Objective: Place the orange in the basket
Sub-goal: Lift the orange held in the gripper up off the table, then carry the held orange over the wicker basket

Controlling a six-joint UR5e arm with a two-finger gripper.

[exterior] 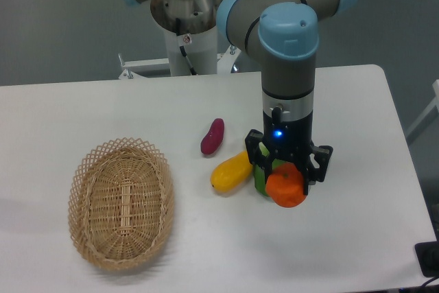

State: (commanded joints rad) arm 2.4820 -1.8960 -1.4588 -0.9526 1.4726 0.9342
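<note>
orange [286, 187] pinched in gripper [287, 178] at lower right of centre, yellow fruit [231, 172] just left, purple fruit [212, 136] above it, basket [121, 201] well apart at lower left

White table [357, 101], rounded corners. Resting on it: woven wicker basket [121, 202], near left; purple elongated fruit [212, 136], centre; yellow elongated fruit [231, 172], just nearer; green item [260, 178], touching the yellow fruit's right end, mostly hidden.

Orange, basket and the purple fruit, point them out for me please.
orange [287, 188], fixed camera, its front face.
basket [121, 205], fixed camera, its woven floor.
purple fruit [212, 136], fixed camera, its middle.
</note>
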